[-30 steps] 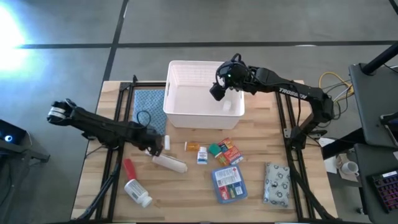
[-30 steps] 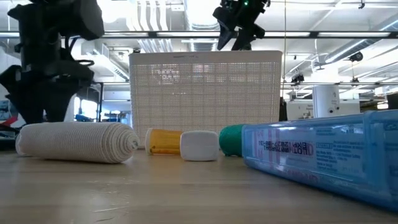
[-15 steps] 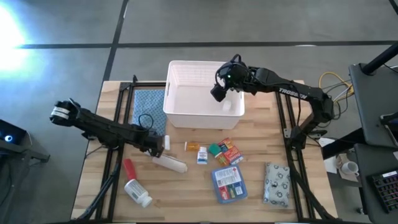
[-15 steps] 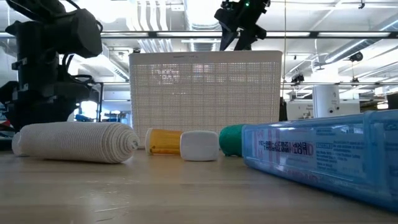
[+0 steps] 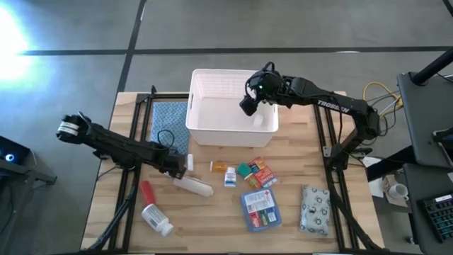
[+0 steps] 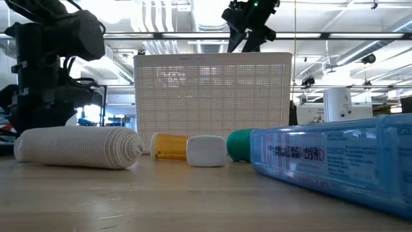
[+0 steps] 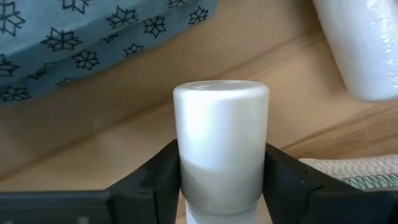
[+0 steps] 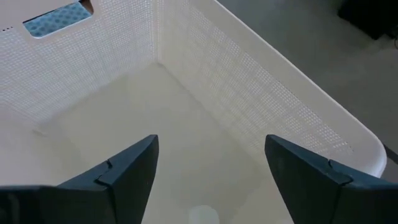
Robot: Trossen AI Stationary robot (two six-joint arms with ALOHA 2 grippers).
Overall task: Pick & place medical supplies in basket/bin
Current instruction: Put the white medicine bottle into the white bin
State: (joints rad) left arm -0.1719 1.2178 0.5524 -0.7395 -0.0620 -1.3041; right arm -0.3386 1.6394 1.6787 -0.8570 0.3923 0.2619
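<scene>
My left gripper (image 5: 182, 164) is low at the table's left-centre, shut on a small white tube (image 5: 190, 162) between the blue cloth (image 5: 170, 117) and the white roll (image 5: 193, 185). My right gripper (image 5: 248, 105) hangs open and empty over the white basket (image 5: 205, 131); the right wrist view (image 8: 211, 149) looks into it. A small white item (image 5: 258, 119) lies on the basket's floor. The red tube (image 5: 146, 191), white pill bottle (image 5: 157, 219), orange bottle (image 5: 221, 167), small coloured boxes (image 5: 256, 173), flat blue pack (image 5: 260, 210) and patterned pouch (image 5: 316, 210) lie on the table. My left gripper pinches the small white tube between its two fingers (image 7: 163, 180), one on each side, just behind the tube's rounded end (image 7: 221, 106). The fingers point almost straight down. Whether the tube still rests on the wood cannot be told.
The basket stands at the table's far centre, its near wall (image 6: 212, 96) high against the supplies. Black frame rails (image 5: 131, 142) run along the table's left and right sides. Bare wood lies along the near edge.
My left gripper has edged toward the table's right, closer around the small white tube. My right gripper has stayed still over the basket.
</scene>
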